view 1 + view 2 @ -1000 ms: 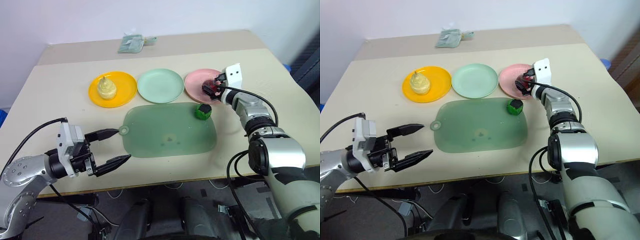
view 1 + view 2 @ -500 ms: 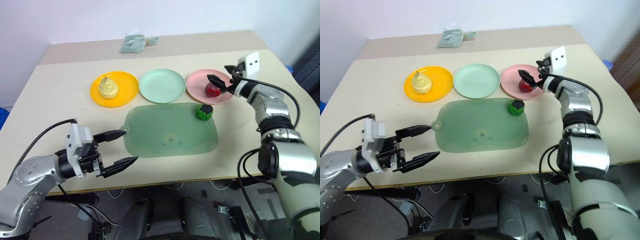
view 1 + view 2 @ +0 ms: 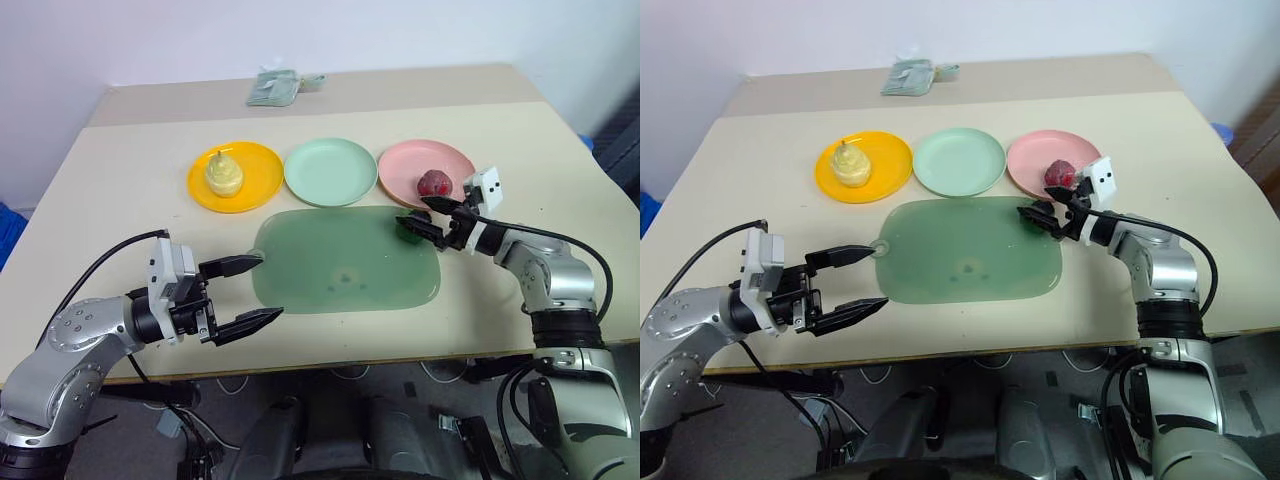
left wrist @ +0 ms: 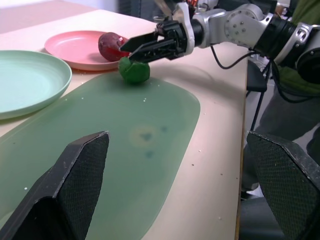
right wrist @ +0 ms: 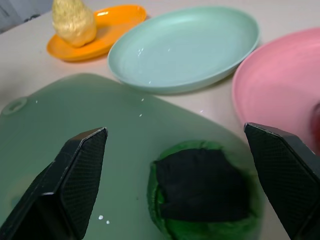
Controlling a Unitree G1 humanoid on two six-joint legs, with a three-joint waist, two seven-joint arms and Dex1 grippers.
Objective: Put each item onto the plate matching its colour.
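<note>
The pale yellow pear-shaped item [image 3: 224, 175] stands on the orange-yellow plate [image 3: 255, 163]. On the pink plate [image 3: 410, 165] lies the red item [image 3: 433, 183]. The mint green plate [image 3: 330, 171] holds nothing. The dark green item with a black patch [image 5: 202, 187] rests on the right far corner of the translucent green mat [image 3: 340, 270]. My right gripper [image 3: 418, 215] hovers open just over this green item, one finger on each side, not closed on it. My left gripper [image 3: 268, 288] stands open and holds nothing, at the mat's near left edge.
A folded greenish packet [image 3: 275, 87] lies at the table's far edge. Cables trail from both wrists. The table's front edge runs just below the mat, and bare tabletop lies to the left of the plates and to the right of my right arm.
My right gripper has drawn back from the red item on the pink plate and come down to the green item on the mat. The left gripper has barely moved.
</note>
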